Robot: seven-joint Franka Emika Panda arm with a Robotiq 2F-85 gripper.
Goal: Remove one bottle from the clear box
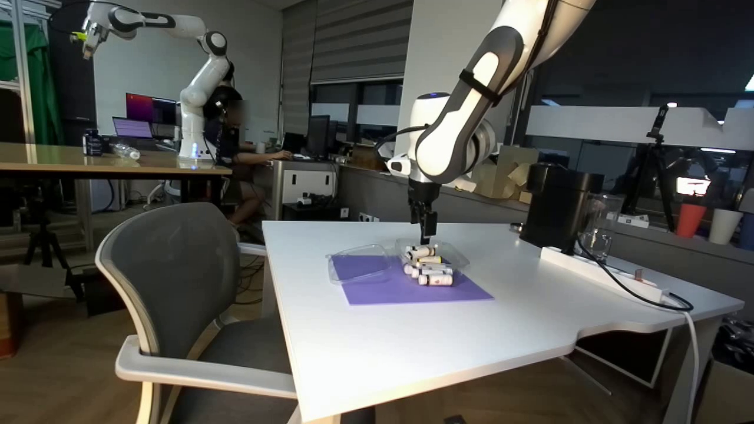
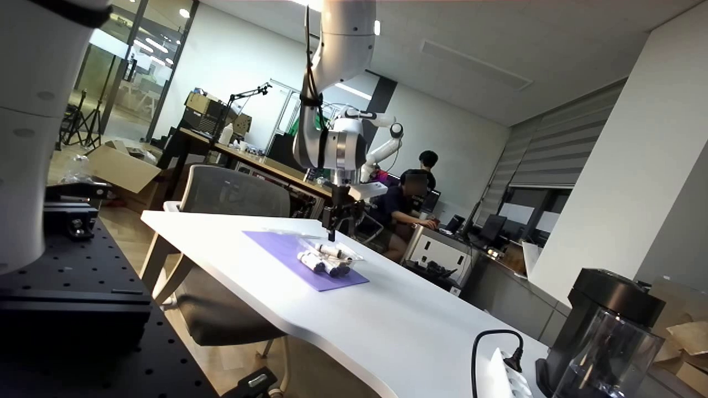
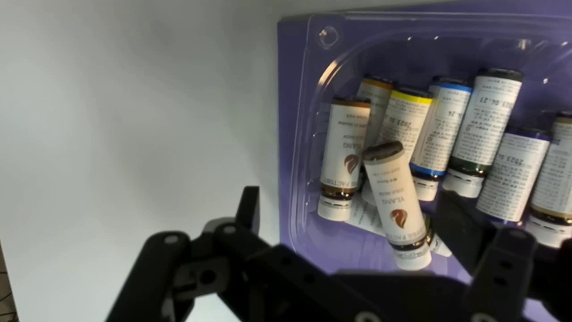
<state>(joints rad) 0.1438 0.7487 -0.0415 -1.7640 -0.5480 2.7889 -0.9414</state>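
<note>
The clear box (image 3: 301, 134) lies on the purple mat and holds several small white-labelled bottles; it also shows in both exterior views (image 1: 460, 257) (image 2: 357, 254). In the wrist view one bottle (image 3: 395, 201) with a brown flame logo lies slanted on top of others. A similar bottle (image 3: 344, 147) lies along the box's left wall. My gripper (image 3: 351, 192) is open and empty, its fingers wide apart. One finger is outside the box's left wall, the other appears over the bottles right of the slanted one. In the exterior views the gripper (image 1: 426, 235) (image 2: 332, 235) points down just above the box.
A transparent lid-like piece (image 1: 359, 268) lies beside the box on the purple mat (image 1: 377, 294). A black machine with a clear tank (image 1: 556, 203) and a white power strip (image 1: 601, 274) with a cable stand on the white table (image 1: 412, 347). A chair (image 1: 177, 277) stands at the table's edge.
</note>
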